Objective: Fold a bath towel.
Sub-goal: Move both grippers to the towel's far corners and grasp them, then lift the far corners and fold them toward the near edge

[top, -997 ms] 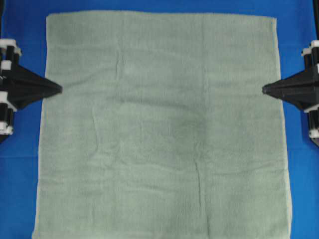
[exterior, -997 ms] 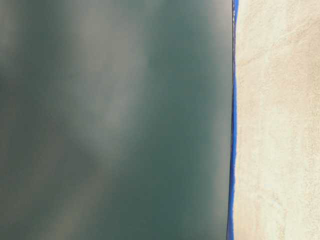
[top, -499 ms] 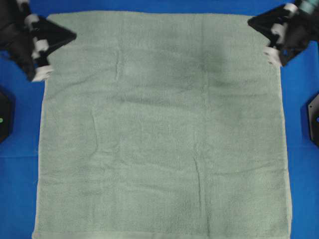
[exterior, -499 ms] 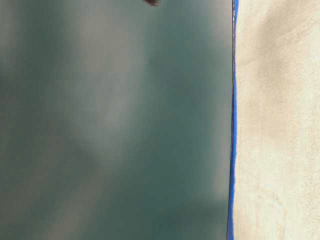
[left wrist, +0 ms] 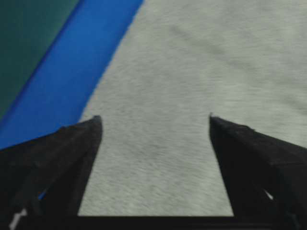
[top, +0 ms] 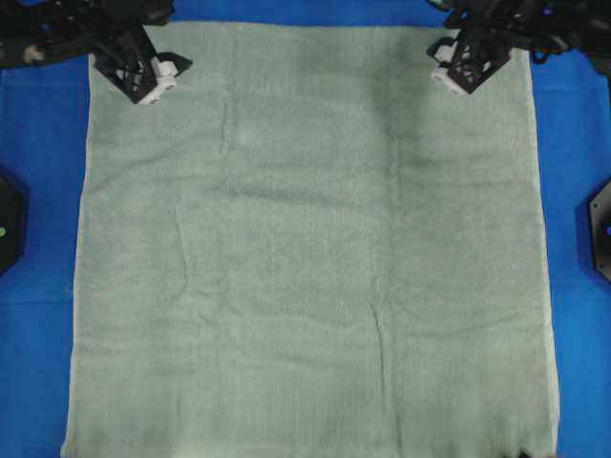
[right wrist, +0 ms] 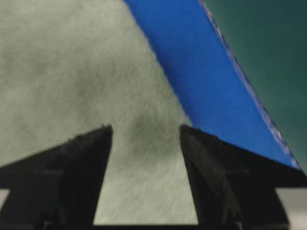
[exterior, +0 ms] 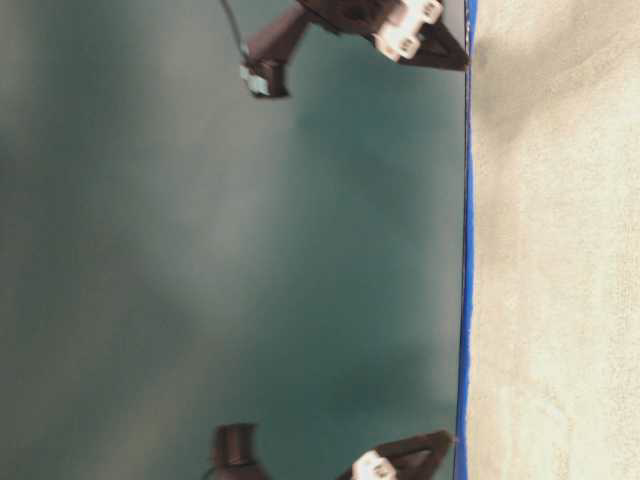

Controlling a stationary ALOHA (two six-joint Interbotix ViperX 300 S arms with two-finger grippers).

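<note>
Sage-green bath towel [top: 305,258] spread flat on blue cloth [top: 38,363]; left gripper [left wrist: 154,120] and right gripper [right wrist: 145,128] poised at far corners, jaws parted, nothing gripped

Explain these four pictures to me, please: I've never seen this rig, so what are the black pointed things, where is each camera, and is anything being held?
This is a two-armed robot; the black pointed parts are its grippers, pincers at the end of each arm. The overhead view looks straight down: a bath towel lies spread flat on a blue cloth surface, with the left gripper and right gripper over its two far corners. The table-level view is a sideways side shot, showing both grippers just off the blue surface. The other two pictures come from cameras mounted on the wrists, each looking out between its own two fingers at towel below. Both grippers stand open with nothing between the fingers, so nothing is held yet. The towel shows only slight wrinkles and no fold.
</note>
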